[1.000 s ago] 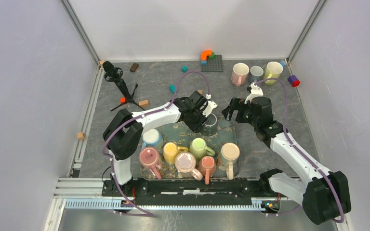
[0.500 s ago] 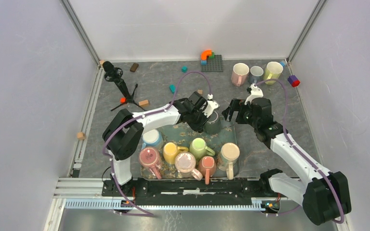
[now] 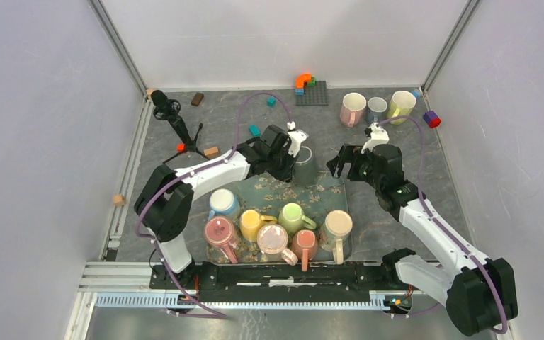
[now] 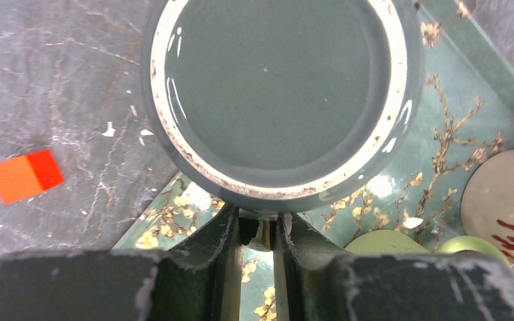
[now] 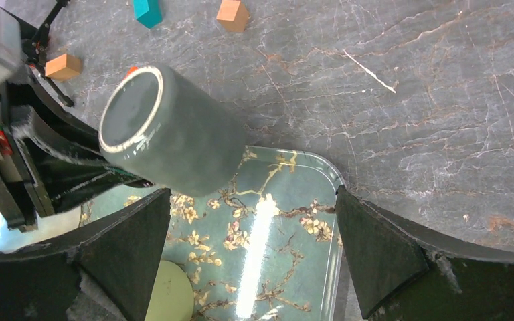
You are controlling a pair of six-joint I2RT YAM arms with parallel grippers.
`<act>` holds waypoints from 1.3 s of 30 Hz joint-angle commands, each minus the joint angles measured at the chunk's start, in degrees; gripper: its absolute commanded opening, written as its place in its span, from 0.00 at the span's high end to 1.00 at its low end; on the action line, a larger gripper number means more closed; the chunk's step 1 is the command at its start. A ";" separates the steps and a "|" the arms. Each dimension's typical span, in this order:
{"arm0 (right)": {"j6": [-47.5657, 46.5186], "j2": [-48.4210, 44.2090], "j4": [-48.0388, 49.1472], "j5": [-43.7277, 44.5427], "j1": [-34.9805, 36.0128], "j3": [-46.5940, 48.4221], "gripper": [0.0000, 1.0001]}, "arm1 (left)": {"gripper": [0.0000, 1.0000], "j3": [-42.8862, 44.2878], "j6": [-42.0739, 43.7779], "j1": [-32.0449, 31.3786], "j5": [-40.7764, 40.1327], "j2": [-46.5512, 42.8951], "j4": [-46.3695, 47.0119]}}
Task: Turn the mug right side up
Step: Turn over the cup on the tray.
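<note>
Leaning over the tray [image 5: 288, 227], the grey mug [image 5: 174, 140] points its base toward the left tool [image 4: 260, 231] clamped on it.

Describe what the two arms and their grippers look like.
Both the left arm and right arm have white links, bulky black joints and a thin purple cable looping alongside. The left gripper and right gripper have black, blunt, matte fingers, scuffed pale at the edges.

Top view: fixed high over the near edge, looking down on the whole table [image 3: 411, 142]. Both wrist views, close and downward, share the grey mug [image 5: 174, 144] and patterned tray [image 5: 294, 221]; left wrist nearest, seemingly tilted.
</note>
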 commanded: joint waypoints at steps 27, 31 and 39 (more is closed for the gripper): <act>9.15 -0.16 31.13 -28.45 0.19 -1.52 0.02 | 0.98 14.76 -19.53 2.35 5.45 -15.92 7.24; 18.38 1.21 42.11 -29.87 0.17 -3.99 0.02 | 0.98 15.85 -22.14 2.33 6.48 -16.58 8.60; 33.98 4.80 63.49 -29.51 0.86 -7.93 0.07 | 0.98 14.70 -28.99 2.35 8.98 -17.49 14.78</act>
